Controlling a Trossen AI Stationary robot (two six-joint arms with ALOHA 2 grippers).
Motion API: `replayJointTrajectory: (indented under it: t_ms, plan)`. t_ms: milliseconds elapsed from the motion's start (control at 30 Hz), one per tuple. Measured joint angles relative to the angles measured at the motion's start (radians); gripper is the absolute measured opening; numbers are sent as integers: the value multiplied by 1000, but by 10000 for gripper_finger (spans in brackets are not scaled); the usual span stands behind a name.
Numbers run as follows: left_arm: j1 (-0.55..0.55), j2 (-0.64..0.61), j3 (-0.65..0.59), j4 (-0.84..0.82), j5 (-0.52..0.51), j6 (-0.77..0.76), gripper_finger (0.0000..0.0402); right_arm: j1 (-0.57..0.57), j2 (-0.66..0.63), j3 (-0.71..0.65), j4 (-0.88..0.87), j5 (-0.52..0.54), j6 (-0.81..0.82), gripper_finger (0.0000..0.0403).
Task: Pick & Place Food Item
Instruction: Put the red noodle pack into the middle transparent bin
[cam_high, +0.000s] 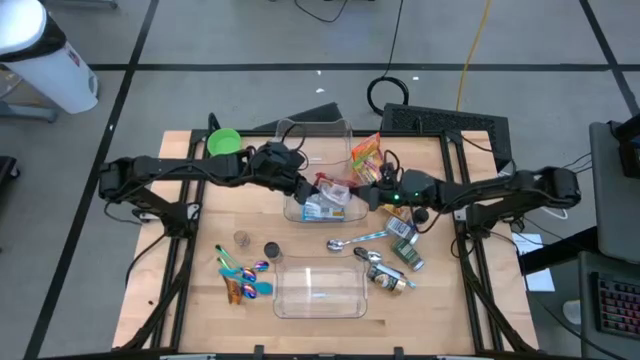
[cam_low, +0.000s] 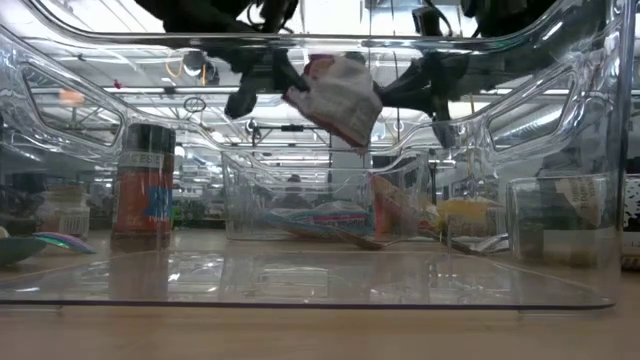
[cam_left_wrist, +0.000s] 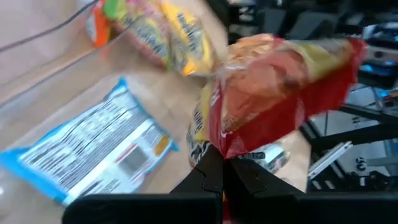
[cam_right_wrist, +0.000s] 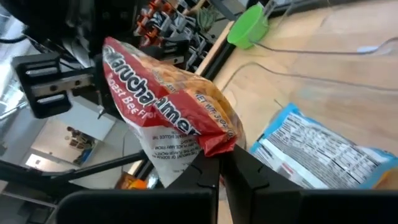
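A red and white ramen packet (cam_high: 336, 187) hangs between my two grippers above a clear bin (cam_high: 315, 135) at the table's middle. My left gripper (cam_high: 308, 188) is shut on it from the table's left, my right gripper (cam_high: 372, 194) from the right. In the low view the packet (cam_low: 335, 95) is tilted, well above the bin. A blue and white packet (cam_high: 325, 208) lies flat on the bin's floor. A yellow and orange snack bag (cam_high: 366, 155) lies at the bin's far right. My left gripper pinches a corner of the ramen packet's sealed end (cam_left_wrist: 225, 148) between its two fingers, slanting down from the table's left. The packet is lifted clear and stands out past the fingertips. My right gripper pinches the packet's opposite sealed edge at a corner (cam_right_wrist: 216, 147) between its two fingers, coming nearly level from the table's right. The packet hangs clear of the bin, tilted.
A second clear bin (cam_high: 320, 290) stands near the front edge. Metal spoons (cam_high: 355, 240), cans and bottles (cam_high: 404, 252) lie at the right front. Coloured spoons (cam_high: 245, 275) and two small jars (cam_high: 242, 238) are at the left front, a green bowl (cam_high: 223, 142) at the far left.
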Motion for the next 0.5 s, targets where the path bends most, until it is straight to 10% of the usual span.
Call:
replayJointTrajectory:
  t_ms: [500]
  plan:
    - [23,-3,-157,104,33,-40,1,-59,143,145,-160,-82,-61,0]
